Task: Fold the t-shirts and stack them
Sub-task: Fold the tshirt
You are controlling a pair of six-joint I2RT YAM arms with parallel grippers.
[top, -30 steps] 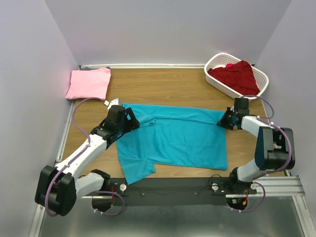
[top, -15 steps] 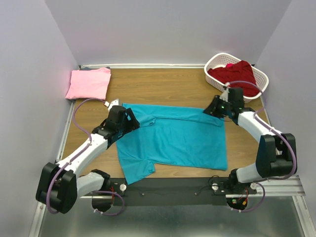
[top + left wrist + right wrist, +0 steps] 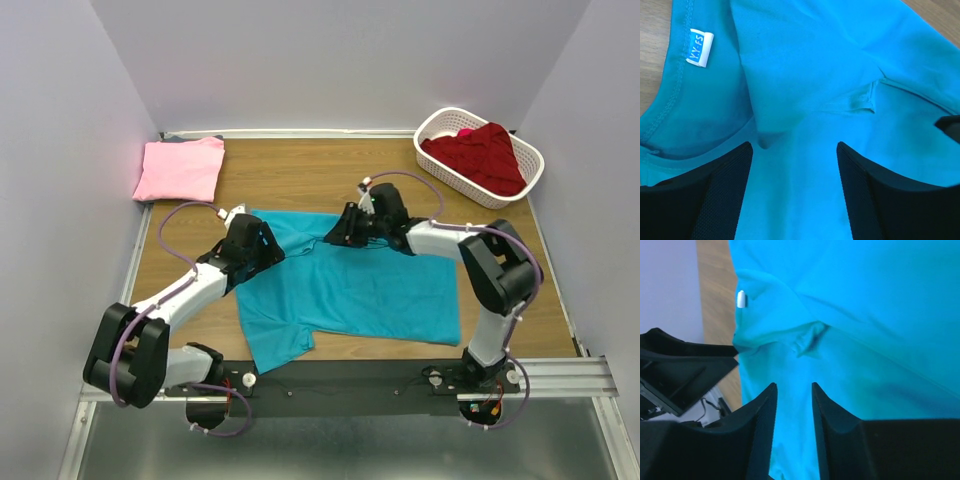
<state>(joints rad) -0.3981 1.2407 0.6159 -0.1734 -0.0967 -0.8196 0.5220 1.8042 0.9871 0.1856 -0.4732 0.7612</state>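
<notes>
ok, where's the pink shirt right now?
Top external view: the pink t-shirt lies folded at the table's far-left corner, beyond the left gripper and the teal t-shirt.

White neck tag point(image 3: 699, 48) on teal t-shirt point(image 3: 840, 60) reads "Y·Y·FS".

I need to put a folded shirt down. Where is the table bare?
Bare wood: the far strip between pink shirt and basket, and right of the teal shirt. The left gripper and right gripper crowd its far side.

Shows teal t-shirt point(image 3: 360, 285) spread on table point(image 3: 330, 175), pink t-shirt point(image 3: 180, 168) folded far left, dark red t-shirt point(image 3: 480, 155) bunched in basket point(image 3: 432, 122)
</notes>
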